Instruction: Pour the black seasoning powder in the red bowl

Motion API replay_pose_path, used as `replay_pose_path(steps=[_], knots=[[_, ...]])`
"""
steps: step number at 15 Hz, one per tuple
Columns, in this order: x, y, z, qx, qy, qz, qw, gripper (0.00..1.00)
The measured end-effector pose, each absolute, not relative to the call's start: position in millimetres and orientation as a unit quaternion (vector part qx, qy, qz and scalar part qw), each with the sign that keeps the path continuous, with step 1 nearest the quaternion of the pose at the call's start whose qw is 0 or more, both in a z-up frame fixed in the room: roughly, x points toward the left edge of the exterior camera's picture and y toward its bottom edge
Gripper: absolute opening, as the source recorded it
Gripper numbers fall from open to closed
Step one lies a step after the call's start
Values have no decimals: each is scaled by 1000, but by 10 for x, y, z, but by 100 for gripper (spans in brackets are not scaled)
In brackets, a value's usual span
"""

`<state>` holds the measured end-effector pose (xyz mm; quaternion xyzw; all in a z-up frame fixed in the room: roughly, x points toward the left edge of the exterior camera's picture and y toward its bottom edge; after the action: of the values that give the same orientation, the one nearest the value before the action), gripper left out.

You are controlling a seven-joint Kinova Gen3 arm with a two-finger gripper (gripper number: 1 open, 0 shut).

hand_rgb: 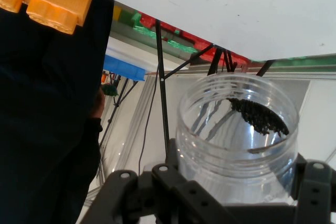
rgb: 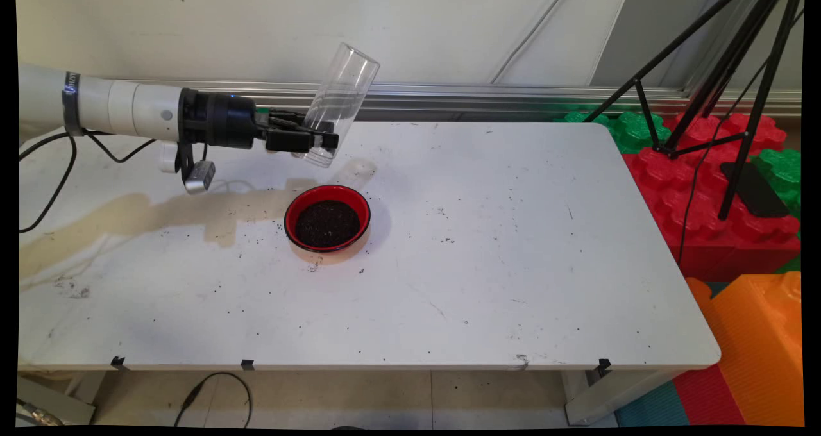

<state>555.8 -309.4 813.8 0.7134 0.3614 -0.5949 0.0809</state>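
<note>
Our gripper (rgb: 312, 140) has its jaws clamped around a clear plastic jar (rgb: 337, 102), tilted mouth-down above the table (rgb: 513, 263); a red bowl (rgb: 327, 217) of dark grains sits just below.

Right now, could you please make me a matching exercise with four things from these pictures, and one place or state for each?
Things:
1. clear jar
2. red bowl
3. gripper
4. black tripod

Places or states:
A. stands on the coloured blocks beside the table
B. shut on the lower part of the jar
C. sits on the table, filled with dark grains
D. tilted in the air above the table

Pairs: 1-D, 2-C, 3-B, 4-A
</note>
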Motion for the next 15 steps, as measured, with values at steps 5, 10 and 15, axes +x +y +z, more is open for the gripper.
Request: replay_pose_path(steps=[5,10,15], knots=[[5552,-3082,8149,716,351,-597,87,0],[5546,-3075,8158,718,345,-598,91,0],[5546,-3059,8161,719,341,-599,92,0]])
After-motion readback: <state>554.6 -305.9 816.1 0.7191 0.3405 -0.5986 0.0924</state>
